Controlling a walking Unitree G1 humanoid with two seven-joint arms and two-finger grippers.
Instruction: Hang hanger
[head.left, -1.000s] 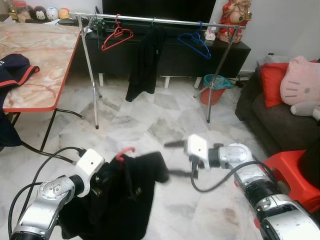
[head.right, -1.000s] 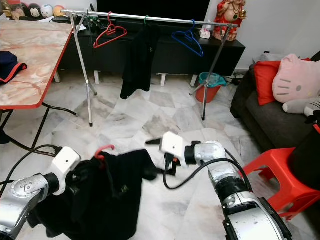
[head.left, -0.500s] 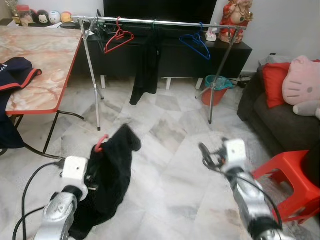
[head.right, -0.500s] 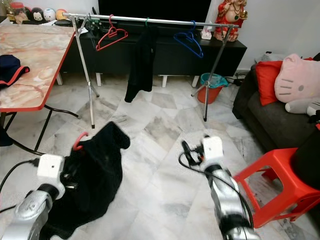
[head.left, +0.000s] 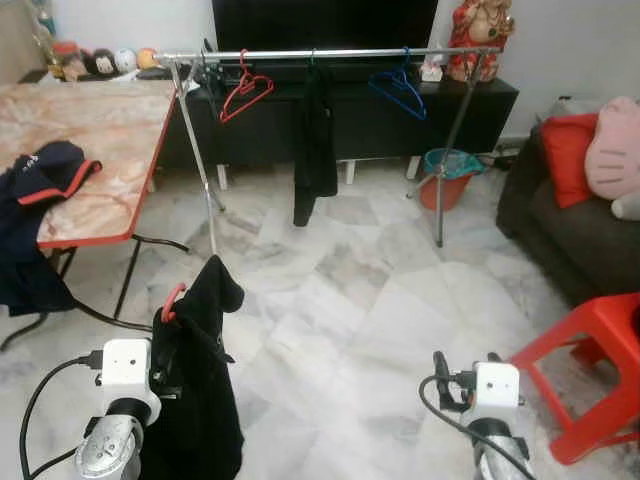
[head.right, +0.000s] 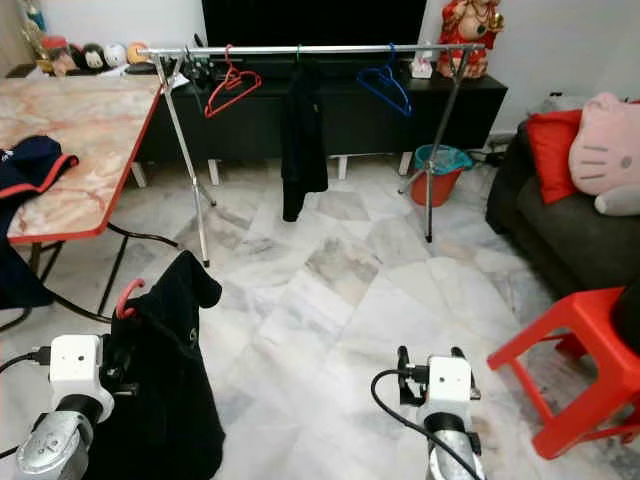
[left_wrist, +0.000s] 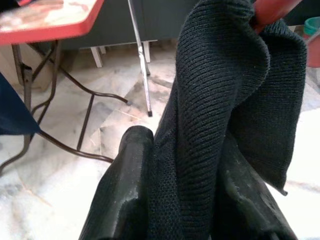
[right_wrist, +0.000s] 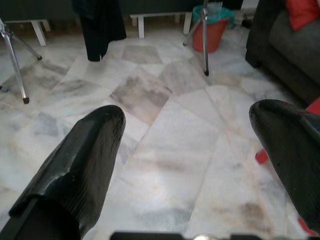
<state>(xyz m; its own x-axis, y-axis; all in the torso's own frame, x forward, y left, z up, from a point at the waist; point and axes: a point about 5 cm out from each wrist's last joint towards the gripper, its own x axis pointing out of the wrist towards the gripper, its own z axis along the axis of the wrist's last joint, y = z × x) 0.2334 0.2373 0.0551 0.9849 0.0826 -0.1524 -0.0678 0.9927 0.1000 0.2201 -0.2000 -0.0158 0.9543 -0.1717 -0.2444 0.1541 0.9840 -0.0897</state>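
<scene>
I saw a living room with a pale marble floor. My left gripper was low at the left, its two black fingers closed on a black knitted garment. The garment hung on a red hanger, whose hook rose just above the cloth. The cloth draped down past the gripper toward the floor.

My right gripper was low at the right, above bare floor. Its fingers stood wide apart and held nothing.

Across the room stood a silver clothes rail on thin metal legs, in front of a long black TV cabinet. On the rail hung an empty red hanger, a black garment on its own hanger, and an empty blue hanger. The hanger I held was well apart from the rail.

At the left was a marble-patterned table with a red edge, and a dark blue garment lay over its near corner. At the right was a dark sofa with a red cushion and a pink plush toy, with a red plastic stool in front of it. An orange bin stood beside the rail's right leg.
</scene>
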